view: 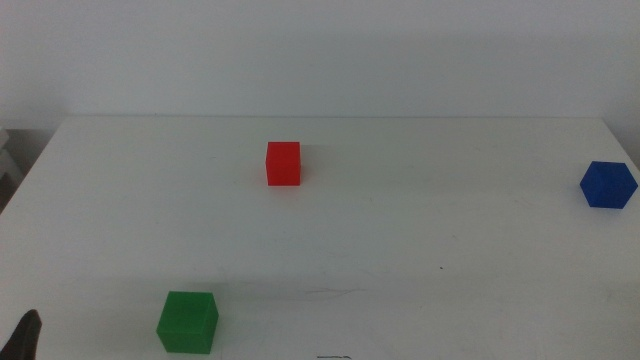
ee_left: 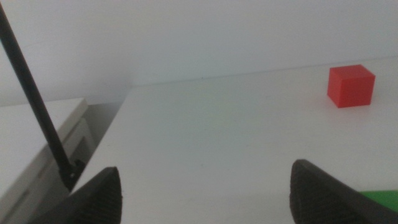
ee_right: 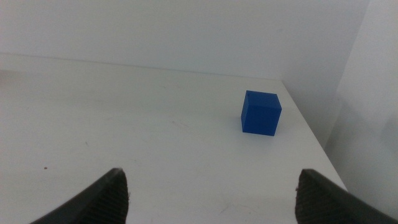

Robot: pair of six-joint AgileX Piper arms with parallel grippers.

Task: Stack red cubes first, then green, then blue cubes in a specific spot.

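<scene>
Red, green and blue matte cubes [view: 283,163] [view: 187,322] [view: 608,185] lay well apart on the white tabletop [view: 420,230], unstacked. Both grippers [ee_left: 205,193] [ee_right: 211,196] waited wide open, holding nothing. Off-centre grasps risked skewed cubes, so the stack might topple.

Both grippers carry dark, near-black jaws with a finely textured, matte surface and rounded tips — the left gripper [ee_left: 205,193] and the right gripper [ee_right: 211,196] look alike. A thin black cable [ee_left: 34,99] runs beside the left one.
</scene>
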